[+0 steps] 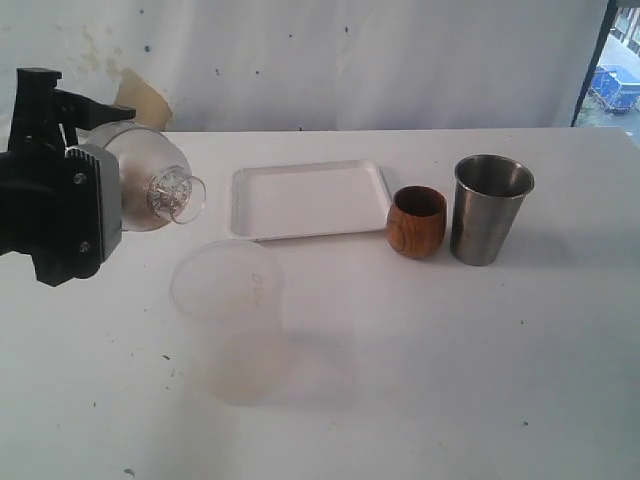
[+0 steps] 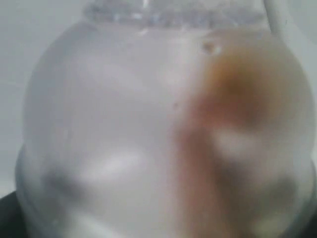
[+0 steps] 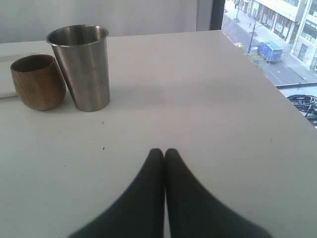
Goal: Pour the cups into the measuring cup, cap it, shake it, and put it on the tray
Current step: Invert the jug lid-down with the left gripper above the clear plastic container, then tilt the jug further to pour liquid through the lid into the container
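My left gripper (image 1: 95, 150) is shut on a frosted domed plastic piece (image 1: 145, 180) with a clear ribbed end, held sideways above the table's left side. It fills the left wrist view as the domed piece (image 2: 148, 139), hiding the fingers. No clear cup with a black scale shows in any view. The brown wooden cup (image 1: 416, 222) and the steel tumbler (image 1: 490, 210) stand upright side by side, right of the white tray (image 1: 310, 200). My right gripper (image 3: 164, 152) is shut on nothing, high over bare table, well short of the tumbler (image 3: 83, 67) and wooden cup (image 3: 38, 82).
A big frosted translucent tub (image 1: 228, 300) stands on the table in front of the tray, below the held piece. A white backdrop (image 1: 350, 60) closes the far side. The table's right edge (image 3: 257, 64) drops off beside a window.
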Tool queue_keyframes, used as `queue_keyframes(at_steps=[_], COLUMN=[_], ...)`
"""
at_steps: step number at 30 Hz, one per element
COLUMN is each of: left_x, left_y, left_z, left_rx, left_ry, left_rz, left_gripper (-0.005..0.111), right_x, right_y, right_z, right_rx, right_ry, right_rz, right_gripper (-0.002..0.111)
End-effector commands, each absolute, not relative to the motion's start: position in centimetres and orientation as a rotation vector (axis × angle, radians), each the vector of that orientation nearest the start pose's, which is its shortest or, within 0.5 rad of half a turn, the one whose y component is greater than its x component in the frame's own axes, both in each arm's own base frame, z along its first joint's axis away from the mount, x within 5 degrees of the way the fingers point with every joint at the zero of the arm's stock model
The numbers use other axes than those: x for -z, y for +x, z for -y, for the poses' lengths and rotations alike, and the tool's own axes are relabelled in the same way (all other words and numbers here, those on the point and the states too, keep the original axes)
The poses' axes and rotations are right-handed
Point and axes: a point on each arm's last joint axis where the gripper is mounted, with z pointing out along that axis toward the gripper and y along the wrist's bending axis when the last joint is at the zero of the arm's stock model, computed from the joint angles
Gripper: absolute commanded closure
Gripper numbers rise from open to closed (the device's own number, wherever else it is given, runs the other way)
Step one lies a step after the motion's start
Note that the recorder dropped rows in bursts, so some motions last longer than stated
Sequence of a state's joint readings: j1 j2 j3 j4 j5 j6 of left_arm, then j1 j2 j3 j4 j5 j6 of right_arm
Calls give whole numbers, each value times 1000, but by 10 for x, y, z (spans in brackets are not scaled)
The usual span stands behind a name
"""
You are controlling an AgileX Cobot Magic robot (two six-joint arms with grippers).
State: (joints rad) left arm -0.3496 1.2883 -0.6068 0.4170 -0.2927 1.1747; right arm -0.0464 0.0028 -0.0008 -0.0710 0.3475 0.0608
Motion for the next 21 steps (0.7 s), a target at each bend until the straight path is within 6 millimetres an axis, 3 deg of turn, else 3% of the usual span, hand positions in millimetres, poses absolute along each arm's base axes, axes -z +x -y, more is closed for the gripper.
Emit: queue_keyframes(at_steps=[1,17,21], left_x=[-268,-262,-266], left_y=[247,257,259], left_z=[104,107,109], left_rx=[-785,-873,-902], left_ry=[1626,1721,1678], left_rz=[-942,-847,-804], left_gripper=[107,107,107], right_x=[-182,-182,-182], right_y=[53,53,53], right_z=[5,5,5], right_rx=[62,62,62], right_ry=[44,44,44], right_rz=[-1824,-1824,-1824], right_gripper=[108,108,108])
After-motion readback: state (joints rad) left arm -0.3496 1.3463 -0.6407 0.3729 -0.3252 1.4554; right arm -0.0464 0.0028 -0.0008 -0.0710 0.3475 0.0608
